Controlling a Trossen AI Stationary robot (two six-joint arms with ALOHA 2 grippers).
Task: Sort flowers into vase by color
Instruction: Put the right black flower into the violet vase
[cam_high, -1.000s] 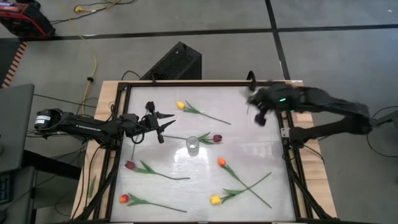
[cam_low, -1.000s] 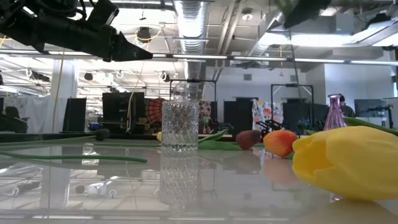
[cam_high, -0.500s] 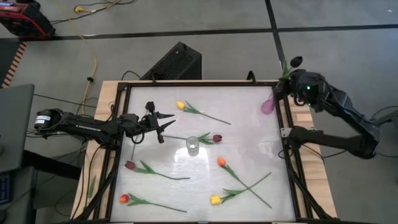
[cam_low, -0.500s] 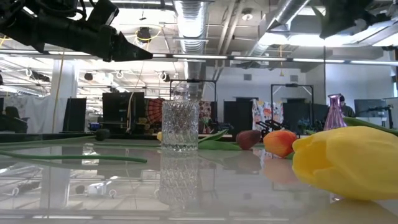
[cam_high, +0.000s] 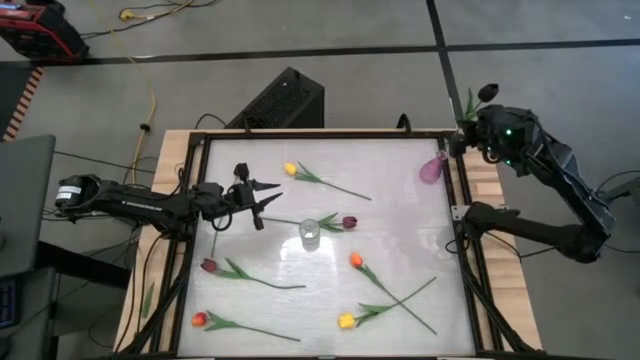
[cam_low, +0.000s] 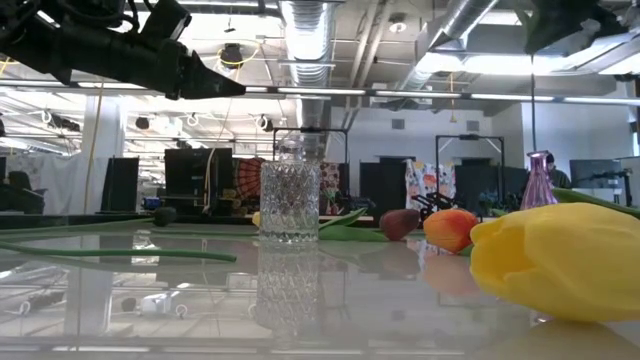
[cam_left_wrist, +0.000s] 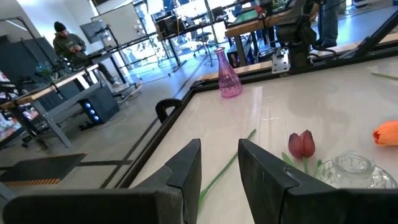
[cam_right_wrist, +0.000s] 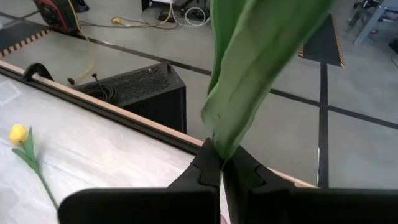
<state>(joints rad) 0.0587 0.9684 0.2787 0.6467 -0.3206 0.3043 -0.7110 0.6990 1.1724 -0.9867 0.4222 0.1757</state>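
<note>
Your right gripper (cam_right_wrist: 217, 163) is clenched on a dark maroon tulip's green stem and leaf (cam_right_wrist: 255, 62), above the pink glass vase (cam_high: 431, 169). Your left gripper (cam_left_wrist: 219, 168) hangs released, empty, beside the clear cut-glass vase (cam_high: 310, 233).

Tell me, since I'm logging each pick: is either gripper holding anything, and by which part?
The right gripper, near the pink vase, is shut on a dark-headed flower, pinching its green leaf and stem. The left gripper holds nothing.

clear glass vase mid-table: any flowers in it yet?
Empty. In the high view the clear vase shows only its open mouth; the low view shows no stems rising from it. The nearby maroon tulip lies on the table.
</note>
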